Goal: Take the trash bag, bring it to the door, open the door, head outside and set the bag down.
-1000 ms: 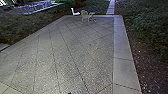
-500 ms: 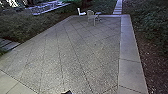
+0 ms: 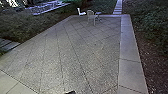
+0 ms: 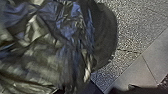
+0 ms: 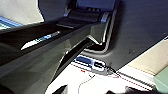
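Black plastic trash bag (image 4: 47, 42) bulked large and close before the left wrist camera, its glossy skin crumpled into folds and creases. Whether it hung or touched the ground could not be told. How far the left gripper's jaws stood open, and whether they had hold of the bag, could not be told either; nor could the state of the right gripper's jaws or what, if anything, they held. In the right wrist view, the robot's own jointed bar (image 5: 75, 37) slanted across the dark plate (image 5: 135, 27).

At the near edge of the head view sat a small dark shape (image 3: 70, 92), too little of it showing to name. Beyond it spread a patio of speckled paving (image 3: 75, 50), scored with slanting joints. A smooth, paler border strip (image 3: 130, 50) ran along its right side, with a bed of bare soil and low leafy plants (image 3: 152, 27) outside it. To the left lay some flat slabs (image 3: 8, 45) and a dark planting of ground cover (image 3: 27, 30).

Near the patio's far edge stood a white chair (image 3: 80, 13), a pale armchair (image 3: 90, 15) and, just beside that, a small table (image 3: 98, 13). Farther off, a slab path (image 3: 118, 7) led away between the plantings.
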